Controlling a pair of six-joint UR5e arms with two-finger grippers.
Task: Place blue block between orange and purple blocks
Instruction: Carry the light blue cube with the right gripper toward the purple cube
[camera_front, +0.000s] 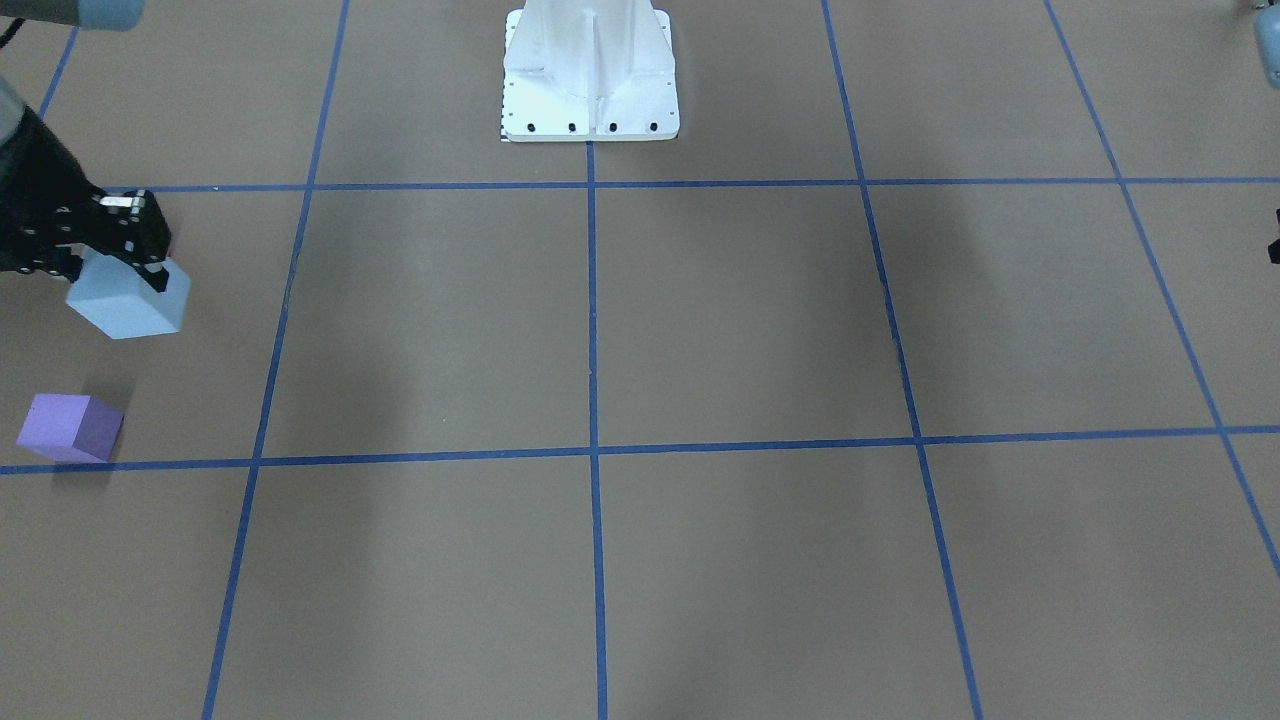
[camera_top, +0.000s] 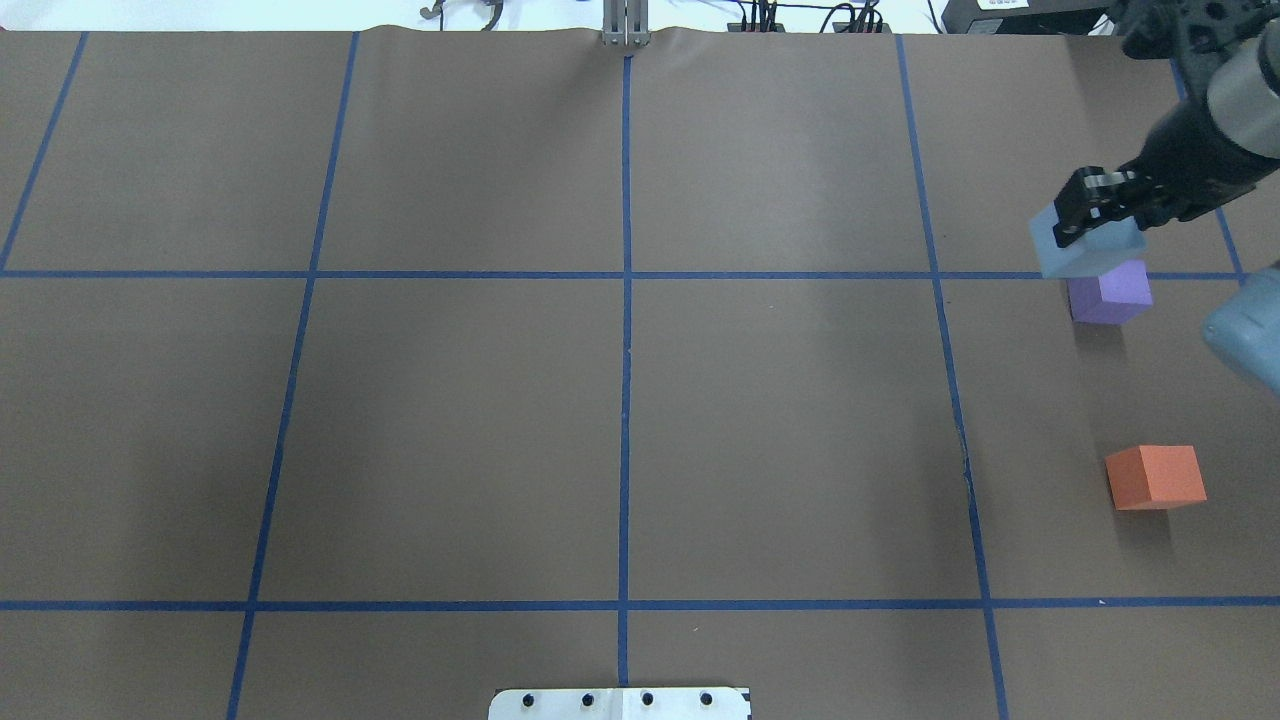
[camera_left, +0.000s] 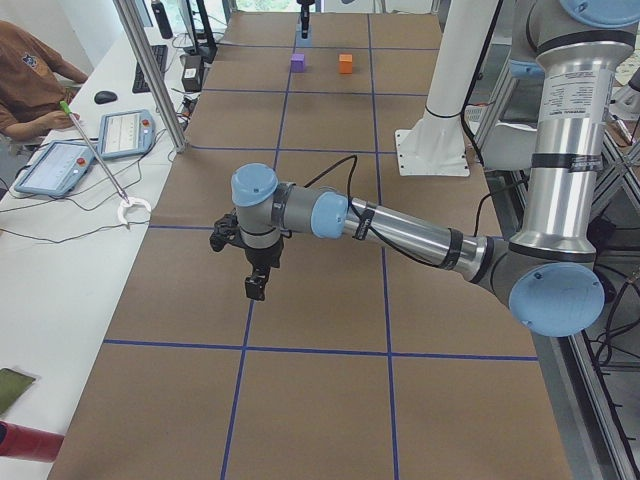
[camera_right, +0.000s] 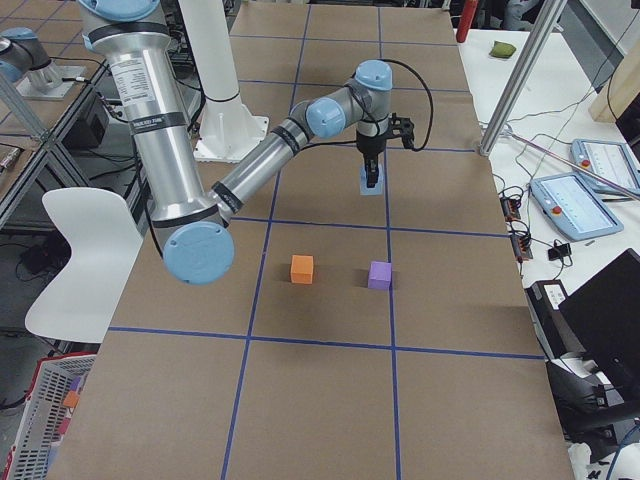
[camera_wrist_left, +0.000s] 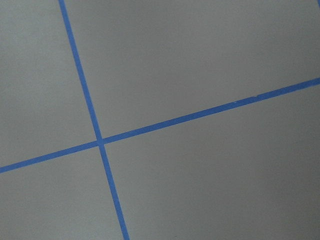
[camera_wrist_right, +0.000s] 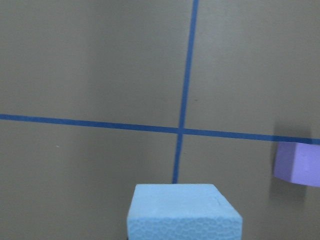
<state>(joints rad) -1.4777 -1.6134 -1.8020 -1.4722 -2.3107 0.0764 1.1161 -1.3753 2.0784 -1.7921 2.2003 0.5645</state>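
Observation:
My right gripper (camera_front: 128, 262) is shut on the light blue block (camera_front: 130, 303) and holds it above the table. In the overhead view the right gripper (camera_top: 1092, 222) and the blue block (camera_top: 1088, 252) sit just beyond the purple block (camera_top: 1110, 295), partly covering it. The orange block (camera_top: 1155, 477) lies nearer the robot, with a gap of bare table between it and the purple block. The right wrist view shows the blue block (camera_wrist_right: 182, 212) at the bottom and the purple block (camera_wrist_right: 296, 162) at the right edge. My left gripper (camera_left: 257, 285) hangs over bare table; I cannot tell whether it is open or shut.
The white robot base (camera_front: 590, 75) stands at the table's middle edge. Blue tape lines (camera_top: 625, 275) divide the brown table into squares. Operators' tablets (camera_left: 125, 132) and cables lie on the side bench beyond the table.

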